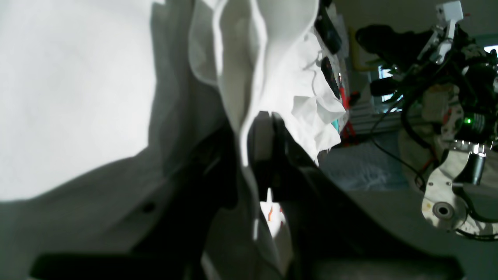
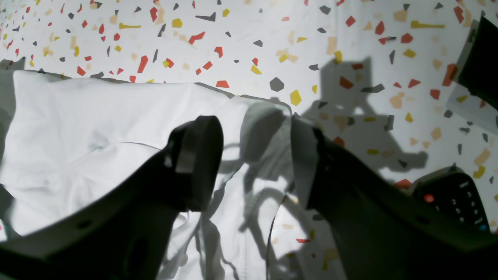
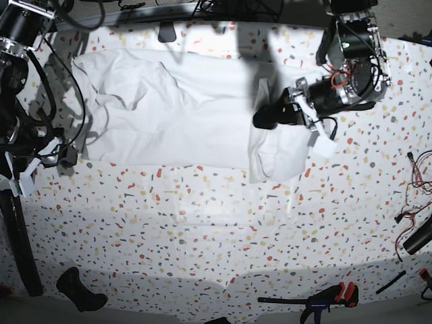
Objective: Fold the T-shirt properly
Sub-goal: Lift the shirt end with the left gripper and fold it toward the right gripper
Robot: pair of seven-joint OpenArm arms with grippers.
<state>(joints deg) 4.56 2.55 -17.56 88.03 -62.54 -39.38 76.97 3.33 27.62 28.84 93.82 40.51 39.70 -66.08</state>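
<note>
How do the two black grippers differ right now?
The left gripper is shut on a fold of the white cloth T-shirt; the right gripper is open and holds nothing. The left one has cloth raised off the speckled tabletop, draping from it; the right one is above a part of the shirt that lies on the table. Both have dark fingers.

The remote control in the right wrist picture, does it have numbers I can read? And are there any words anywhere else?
"1", "2", "3", "5", "6": white digits on the black remote control at the lower right of the right wrist view.
Small white words near its top and bottom edges: too blurred to read.
T-shirt: plain white, no text.
Speckled tabletop: no text.
Left wrist and base views: nothing readable.
</note>
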